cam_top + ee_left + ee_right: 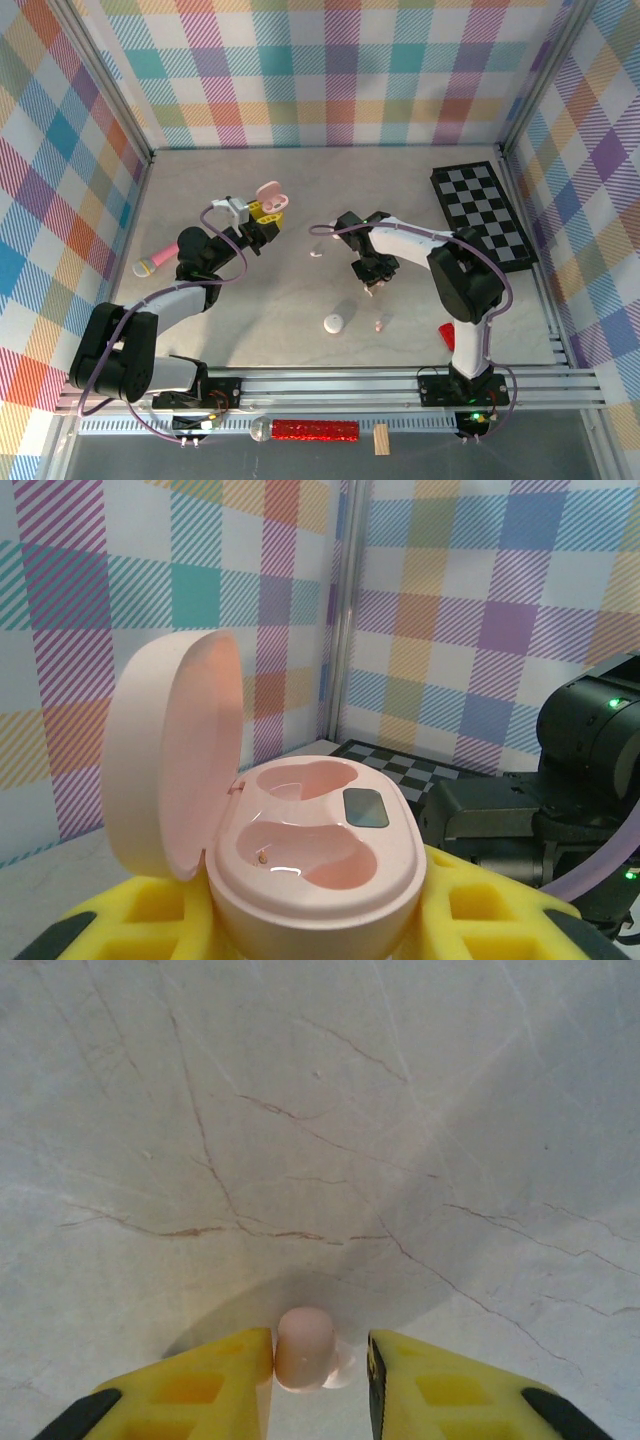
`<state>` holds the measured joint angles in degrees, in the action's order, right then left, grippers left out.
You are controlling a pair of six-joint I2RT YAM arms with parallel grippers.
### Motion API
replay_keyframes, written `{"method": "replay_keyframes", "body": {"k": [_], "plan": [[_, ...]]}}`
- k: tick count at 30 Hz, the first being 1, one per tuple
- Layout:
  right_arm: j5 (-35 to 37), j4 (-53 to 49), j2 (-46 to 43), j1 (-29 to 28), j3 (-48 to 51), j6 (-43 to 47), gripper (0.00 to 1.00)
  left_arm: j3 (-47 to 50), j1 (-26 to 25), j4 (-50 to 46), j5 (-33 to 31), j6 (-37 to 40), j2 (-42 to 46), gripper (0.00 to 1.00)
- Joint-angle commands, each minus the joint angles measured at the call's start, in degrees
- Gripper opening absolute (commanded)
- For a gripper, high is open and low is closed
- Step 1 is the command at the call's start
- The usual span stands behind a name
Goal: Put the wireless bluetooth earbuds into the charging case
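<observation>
Left wrist view shows the left gripper [315, 925] clenched on the open pink charging case [310, 850], both wells empty, held left of the table's [300, 300] middle. Further right, the right gripper [320, 1370] straddles a pale pink earbud [303, 1345] without pinching it: one pad touches and the other stands apart. Closing off-centre could squirt the glossy bud sideways.
</observation>
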<state>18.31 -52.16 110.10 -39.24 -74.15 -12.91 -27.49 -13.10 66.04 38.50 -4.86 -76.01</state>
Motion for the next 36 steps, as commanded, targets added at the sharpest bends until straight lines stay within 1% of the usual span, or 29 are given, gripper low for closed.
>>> {"method": "replay_keyframes", "body": {"k": [1, 4, 12, 14, 17, 23, 28, 31, 34, 36], "plan": [[0.94, -1.1, 1.33, -0.26, -1.03, -0.97, 0.3, -0.91, -0.43, 1.55, 1.11, 1.0, 0.33, 0.31], [0.69, -0.96, 1.91, -0.28, -1.04, -0.85, 0.29, -0.99, -0.43, 1.54, 1.22, 1.0, 0.33, 0.31], [1.03, -0.1, 0.9, -0.11, -0.3, -0.97, 0.21, -1.07, -0.43, 0.48, 1.48, 2.13, 0.24, 0.31], [-0.06, 0.75, -0.55, 0.2, 0.24, -1.22, 0.2, -1.17, -0.67, -0.41, 1.41, 2.81, 0.33, 0.31], [-4.07, 3.23, -3.83, 1.45, 1.63, -2.0, 0.17, -1.52, -1.28, -2.21, 1.25, 4.08, 0.5, 0.31], [-16.58, 9.75, -11.99, 5.89, 5.17, -3.96, 0.18, -1.95, -2.94, -4.28, 0.69, 6.1, 0.68, 0.31], [-36.85, 18.7, -20.04, 12.2, 10.18, -9.13, 0.18, -2.22, -5.36, -6.45, 0.06, 8.23, 0.3, 0.31], [-46.87, 22.89, -23.22, 15.15, 11.94, -12.55, 0.18, -2.95, -7.28, -6.8, -0.14, 8.98, -0.66, 0.31], [-54.52, 26.79, -25.62, 16.71, 12.91, -15.59, 0.18, -3.92, -8.96, -6.1, -0.25, 9.25, -2.14, 0.31], [-57.83, 29.23, -27.13, 17.0, 13.32, -16.75, 0.18, -4.54, -9.74, -6.63, -0.52, 10.13, -2.93, 0.31]]}}
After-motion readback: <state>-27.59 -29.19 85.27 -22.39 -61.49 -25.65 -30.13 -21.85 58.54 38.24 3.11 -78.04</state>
